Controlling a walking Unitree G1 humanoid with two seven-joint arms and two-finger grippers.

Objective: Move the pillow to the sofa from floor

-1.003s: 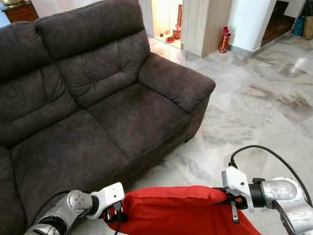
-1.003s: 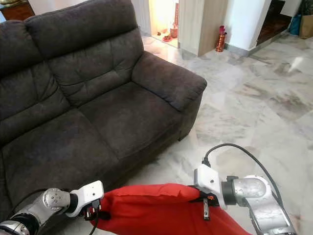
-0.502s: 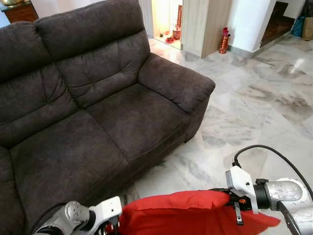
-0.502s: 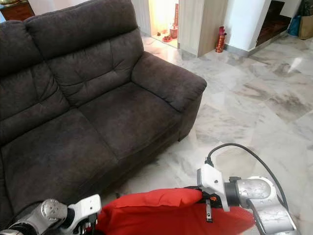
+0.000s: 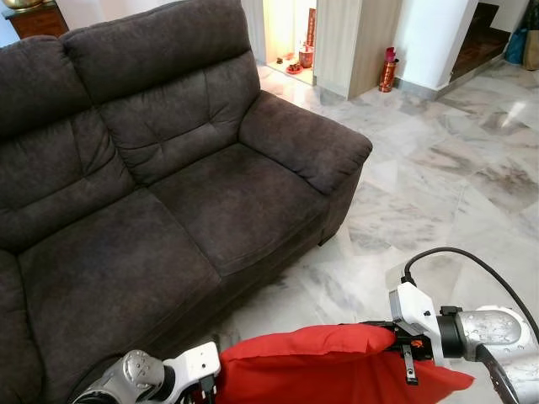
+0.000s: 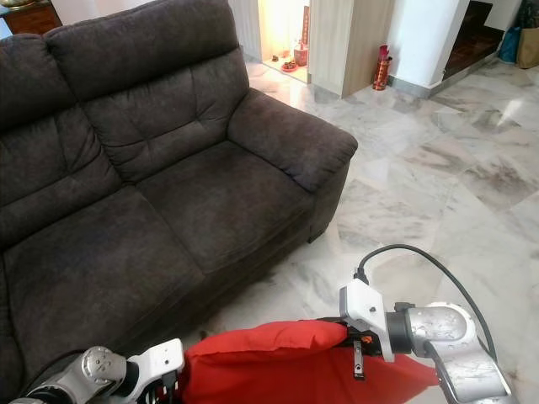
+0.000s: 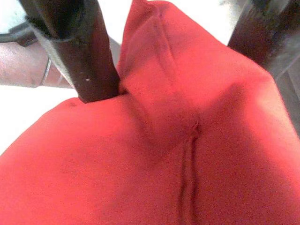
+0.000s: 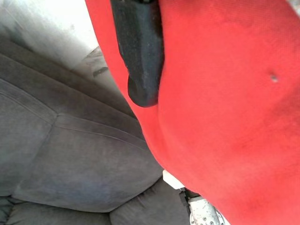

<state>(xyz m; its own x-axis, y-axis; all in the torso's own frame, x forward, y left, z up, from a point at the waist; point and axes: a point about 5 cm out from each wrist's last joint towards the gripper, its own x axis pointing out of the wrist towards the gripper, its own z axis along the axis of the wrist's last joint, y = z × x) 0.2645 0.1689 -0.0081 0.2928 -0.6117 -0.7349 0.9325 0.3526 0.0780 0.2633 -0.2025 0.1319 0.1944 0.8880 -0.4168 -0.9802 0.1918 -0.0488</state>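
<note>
Red pillow clamped betw. both grippers, L & R; long axis crosswise, sofa ahead-left.

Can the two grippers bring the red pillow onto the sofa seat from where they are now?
Probably yes. The left gripper and right gripper hold the red pillow just before the sofa. Nothing lies on its seat cushions or stands between, and the pillow looks higher than the seat edge.

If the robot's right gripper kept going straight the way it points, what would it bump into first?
The right gripper points toward the robot's left and is already pressed into the red pillow. Pushing on, it would only squash deeper into the pillow; the left gripper holds the far side.
</note>
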